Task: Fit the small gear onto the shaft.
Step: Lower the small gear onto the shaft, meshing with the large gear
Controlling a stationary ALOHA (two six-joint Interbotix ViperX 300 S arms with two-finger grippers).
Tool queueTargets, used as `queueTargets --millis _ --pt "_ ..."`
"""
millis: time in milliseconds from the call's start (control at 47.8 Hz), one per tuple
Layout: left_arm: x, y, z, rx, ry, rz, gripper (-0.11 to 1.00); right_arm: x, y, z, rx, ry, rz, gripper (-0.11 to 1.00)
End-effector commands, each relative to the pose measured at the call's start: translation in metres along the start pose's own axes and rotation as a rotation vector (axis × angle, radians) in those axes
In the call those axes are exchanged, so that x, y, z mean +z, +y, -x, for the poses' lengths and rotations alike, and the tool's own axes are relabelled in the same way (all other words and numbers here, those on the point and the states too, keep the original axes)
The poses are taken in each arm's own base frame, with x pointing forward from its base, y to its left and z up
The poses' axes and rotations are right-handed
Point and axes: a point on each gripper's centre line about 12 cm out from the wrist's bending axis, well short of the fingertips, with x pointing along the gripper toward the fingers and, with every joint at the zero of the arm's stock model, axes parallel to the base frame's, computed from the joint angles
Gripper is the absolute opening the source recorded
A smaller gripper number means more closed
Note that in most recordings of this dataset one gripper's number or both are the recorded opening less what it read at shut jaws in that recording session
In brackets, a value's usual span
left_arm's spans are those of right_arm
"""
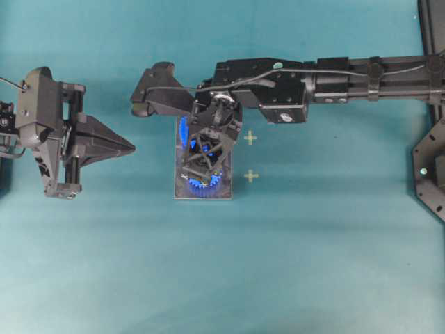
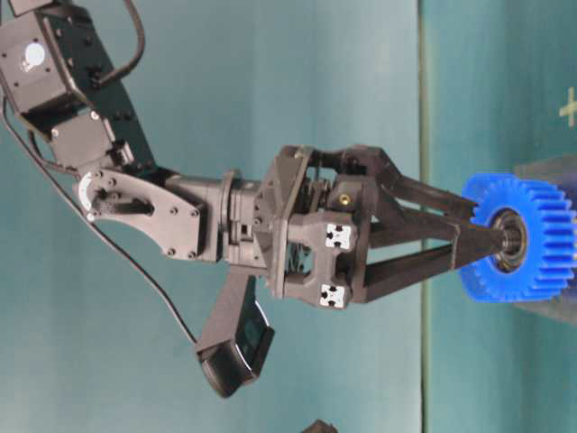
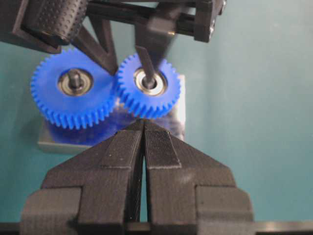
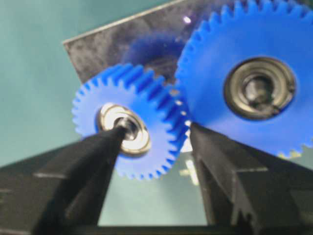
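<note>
The small gear (image 3: pixel 149 93) lies flat on the grey plate (image 3: pixel 180 117), its teeth meshed with the larger gear (image 3: pixel 73 90). It also shows in the right wrist view (image 4: pixel 146 147) and from overhead (image 1: pixel 206 184). The shaft is hidden under the small gear's bearing hub and a fingertip. My right gripper (image 4: pixel 157 129) is open over the small gear. One fingertip (image 4: pixel 115 134) touches the hub's centre, the other stands where the two gears mesh. My left gripper (image 3: pixel 143 122) is shut and empty, a little short of the plate, at the left in the overhead view (image 1: pixel 128 146).
The larger gear (image 4: pixel 254 83) sits on its own peg on the same plate (image 1: pixel 201 196). Two yellow cross marks (image 1: pixel 250 138) lie on the teal table just right of the plate. The right arm (image 1: pixel 348 76) spans the upper right.
</note>
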Motion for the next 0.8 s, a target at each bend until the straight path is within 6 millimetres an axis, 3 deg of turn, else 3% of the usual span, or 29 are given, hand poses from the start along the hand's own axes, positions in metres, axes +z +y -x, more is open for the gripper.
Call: queueTargets --millis 0,251,419,565,774 --pt "0.008 -0.002 0.000 -0.006 -0.024 -0.002 0.00 0.004 0.006 0.014 0.013 -0.035 0.001 0.66" --pt "0.009 -0.003 0.000 -0.011 -0.025 0.003 0.00 0.000 0.007 0.025 0.018 -0.049 -0.016 0.66" --pt "0.008 -0.006 0.001 -0.022 -0.026 0.016 0.00 -0.025 0.007 0.037 0.028 -0.052 -0.052 0.66" --pt "0.007 -0.007 0.001 -0.023 -0.023 0.017 0.00 -0.045 0.004 0.053 0.079 -0.185 -0.130 0.66" --pt "0.008 -0.007 0.000 -0.023 -0.023 0.017 0.00 -0.076 0.000 0.030 0.267 -0.481 -0.369 0.65"
